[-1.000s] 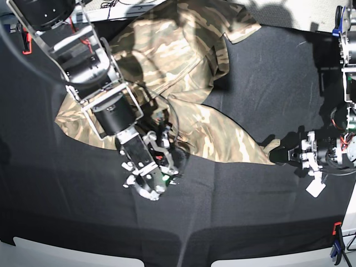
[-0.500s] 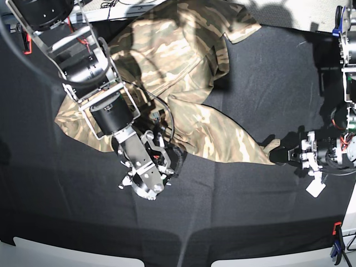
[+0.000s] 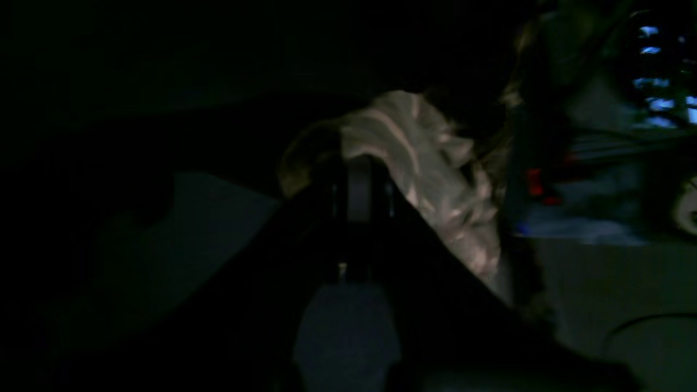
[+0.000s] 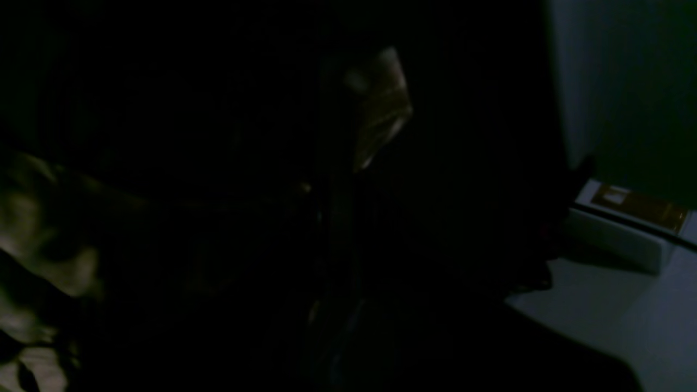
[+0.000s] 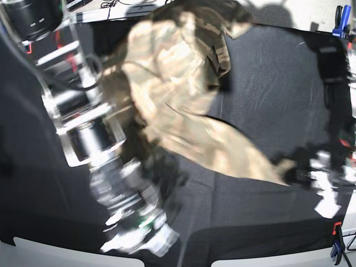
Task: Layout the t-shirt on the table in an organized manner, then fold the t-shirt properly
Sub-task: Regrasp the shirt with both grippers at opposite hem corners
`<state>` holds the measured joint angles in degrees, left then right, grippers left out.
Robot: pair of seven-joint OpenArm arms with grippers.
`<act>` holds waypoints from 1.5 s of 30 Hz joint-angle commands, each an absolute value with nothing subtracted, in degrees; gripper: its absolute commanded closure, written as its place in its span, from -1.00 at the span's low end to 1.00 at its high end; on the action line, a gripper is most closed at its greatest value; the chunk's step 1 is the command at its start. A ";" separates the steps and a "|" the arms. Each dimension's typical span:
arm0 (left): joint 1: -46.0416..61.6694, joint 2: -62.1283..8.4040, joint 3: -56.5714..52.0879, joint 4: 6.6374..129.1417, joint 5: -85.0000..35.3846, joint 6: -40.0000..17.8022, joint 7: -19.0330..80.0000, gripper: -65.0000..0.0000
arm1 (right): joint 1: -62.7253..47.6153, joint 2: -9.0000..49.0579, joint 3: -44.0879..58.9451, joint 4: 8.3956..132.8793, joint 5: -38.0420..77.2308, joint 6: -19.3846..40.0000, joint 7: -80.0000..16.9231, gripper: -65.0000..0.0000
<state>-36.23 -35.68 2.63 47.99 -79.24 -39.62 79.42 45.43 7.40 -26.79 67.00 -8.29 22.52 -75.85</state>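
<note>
The camouflage t-shirt (image 5: 189,94) lies bunched on the black table (image 5: 267,78), running from the far edge down to a corner at the right. In the blurred base view my left gripper (image 5: 311,169) sits at that right corner. The left wrist view shows this gripper (image 3: 354,182) shut on a fold of the t-shirt (image 3: 419,163). My right gripper (image 5: 142,231) is low on the left, near the front edge, smeared by motion. In the dark right wrist view it (image 4: 348,125) is shut, with a scrap of t-shirt fabric (image 4: 384,103) at its tips.
A blue clamp (image 5: 339,14) grips the far right corner of the table. A red and blue clamp (image 5: 335,239) grips the near right edge. The right arm's big links (image 5: 78,128) stand over the shirt's left part. White floor shows past the front edge.
My right gripper has shut and its arm has swung toward the front edge, dragging the shirt's left part with it. The left gripper stays shut at the right corner.
</note>
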 commanded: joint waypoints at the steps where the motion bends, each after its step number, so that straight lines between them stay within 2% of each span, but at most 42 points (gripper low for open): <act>1: -38.30 -38.02 2.26 48.73 -80.40 -40.00 78.39 1.00 | 47.44 8.05 -24.69 68.20 -8.19 22.28 -75.64 1.00; 5: -37.76 -41.36 2.26 48.73 -80.55 -40.00 79.29 1.00 | 47.24 10.61 -18.63 69.10 -1.39 25.65 -75.61 1.00; 11: -33.39 -41.43 2.26 48.73 -83.07 -40.00 79.64 1.00 | 42.98 13.91 -10.15 75.16 10.09 29.08 -75.61 1.00; 15: -30.11 -40.73 2.26 48.73 -84.29 -40.00 79.22 1.00 | 35.97 14.26 -2.79 80.14 14.46 32.75 -75.59 1.00; 21: -28.38 -38.81 2.26 49.50 -83.35 -40.00 77.84 1.00 | 22.50 14.26 6.07 93.89 19.92 35.83 -73.80 1.00; 26: -27.59 -36.49 2.26 54.59 -72.82 -40.00 69.73 1.00 | 11.22 14.04 12.32 105.19 20.14 36.82 -68.90 1.00; 31: -22.09 -34.11 2.24 66.72 -58.52 -40.00 60.51 1.00 | 1.87 13.78 18.22 114.50 20.21 36.88 -66.32 1.00; 35: -15.49 -32.84 2.24 78.76 -48.25 -33.67 55.57 1.00 | -4.03 13.78 21.89 119.81 20.56 36.88 -66.17 1.00; 43: 0.93 -31.42 2.20 101.71 -31.29 -19.86 51.94 1.00 | -15.22 13.78 30.06 127.15 24.69 37.45 -66.17 1.00; 45: 4.54 -31.42 2.17 107.04 -28.91 -18.26 51.83 1.00 | -17.12 13.78 32.21 128.66 24.71 37.52 -66.17 1.00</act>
<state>5.69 -30.57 2.59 106.08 -28.67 -18.37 53.56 -17.61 13.15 31.99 127.55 24.14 37.54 -67.33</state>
